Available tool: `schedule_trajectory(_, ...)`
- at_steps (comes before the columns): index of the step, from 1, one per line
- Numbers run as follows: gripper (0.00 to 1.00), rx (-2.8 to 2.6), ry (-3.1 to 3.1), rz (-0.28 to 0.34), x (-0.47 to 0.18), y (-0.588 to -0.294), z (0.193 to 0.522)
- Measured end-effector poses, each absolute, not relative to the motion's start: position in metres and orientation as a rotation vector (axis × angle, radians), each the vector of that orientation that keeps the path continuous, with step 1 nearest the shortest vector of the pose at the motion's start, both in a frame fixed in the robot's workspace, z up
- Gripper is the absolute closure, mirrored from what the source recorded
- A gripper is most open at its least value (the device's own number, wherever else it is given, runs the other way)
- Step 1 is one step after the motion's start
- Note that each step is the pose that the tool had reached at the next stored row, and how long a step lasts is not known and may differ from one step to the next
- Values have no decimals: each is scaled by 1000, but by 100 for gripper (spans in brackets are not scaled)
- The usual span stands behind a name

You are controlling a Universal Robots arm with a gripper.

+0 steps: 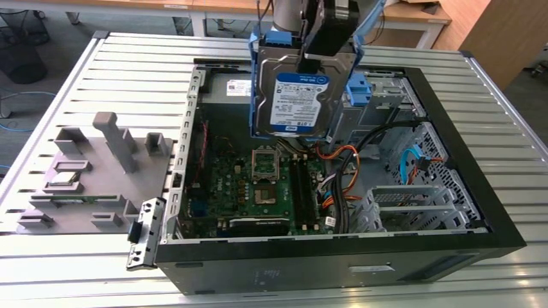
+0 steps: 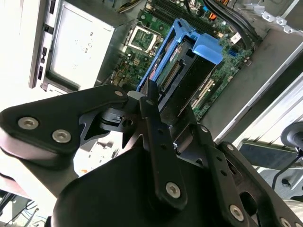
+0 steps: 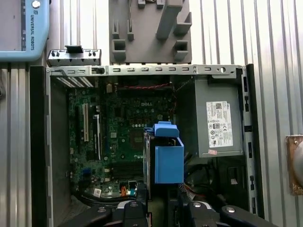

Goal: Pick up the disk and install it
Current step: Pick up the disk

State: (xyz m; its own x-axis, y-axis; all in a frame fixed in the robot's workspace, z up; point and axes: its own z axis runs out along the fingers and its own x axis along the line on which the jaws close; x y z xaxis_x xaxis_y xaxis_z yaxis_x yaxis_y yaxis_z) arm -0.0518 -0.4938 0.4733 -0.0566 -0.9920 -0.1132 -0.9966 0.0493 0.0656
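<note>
The disk [image 1: 296, 96], a silver-grey drive with a blue-and-white label in a bright blue bracket, hangs upright above the open computer case [image 1: 492, 212]. My gripper [image 1: 319, 56] is shut on its top edge, its black fingers clamping the drive from both faces. The disk is clear of the case, over the motherboard [image 1: 256, 186] near the case's far side. In the second wrist view the disk [image 2: 182, 78] points away from the gripper [image 2: 163, 118] toward the board. In the first wrist view the disk [image 3: 168, 158] shows edge-on above the gripper [image 3: 163, 201].
A grey power-supply box [image 3: 218, 123] sits in one far corner of the case. A bare blue bracket [image 1: 360, 90] sits in the drive bay beside the disk. Cables [image 1: 342, 167] and a metal cage [image 1: 411, 205] fill the exterior view's right. A grey fixture block [image 1: 86, 167] lies outside the case.
</note>
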Motion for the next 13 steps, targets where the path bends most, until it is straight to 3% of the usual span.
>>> schedule_trajectory(13,65,-2130,2253,199,-21,-503,473)
